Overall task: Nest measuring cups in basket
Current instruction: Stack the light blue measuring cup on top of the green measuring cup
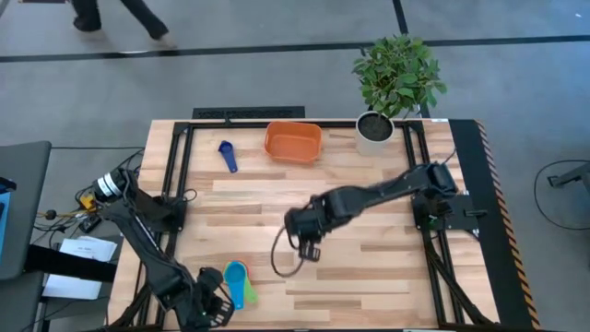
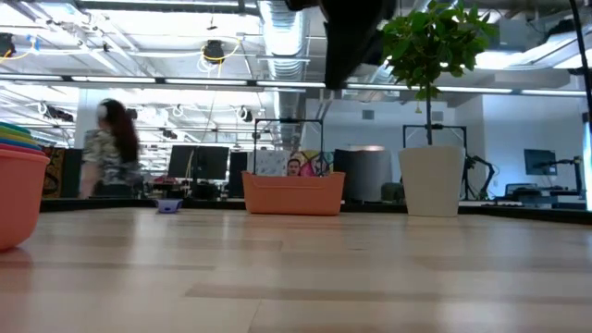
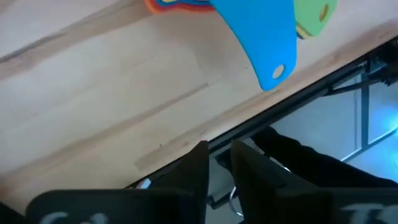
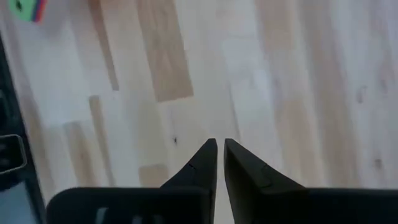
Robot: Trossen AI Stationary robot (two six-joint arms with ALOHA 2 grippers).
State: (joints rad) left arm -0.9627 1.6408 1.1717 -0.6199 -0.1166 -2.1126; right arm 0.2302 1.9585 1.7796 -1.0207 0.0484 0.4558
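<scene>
A nested stack of measuring cups [image 1: 238,279], light blue on top with a green handle beside it, stands on its base near the table's front edge, left of centre. A single dark blue cup [image 1: 227,155] lies at the far side, left of the orange basket [image 1: 293,141]. My left gripper [image 1: 214,309] is just left of the stack, at the front edge. It is shut on nothing, and the stack's light blue handle [image 3: 268,43] lies ahead of it. My right gripper [image 1: 309,249] hangs shut above bare wood at the table's middle [image 4: 220,149].
A white pot with a green plant [image 1: 376,127] stands right of the basket at the far edge. Black frame rails [image 1: 180,175] run along the left, right and far sides. Bare wood lies between the stack and the basket. A person walks in the room beyond [image 2: 109,148].
</scene>
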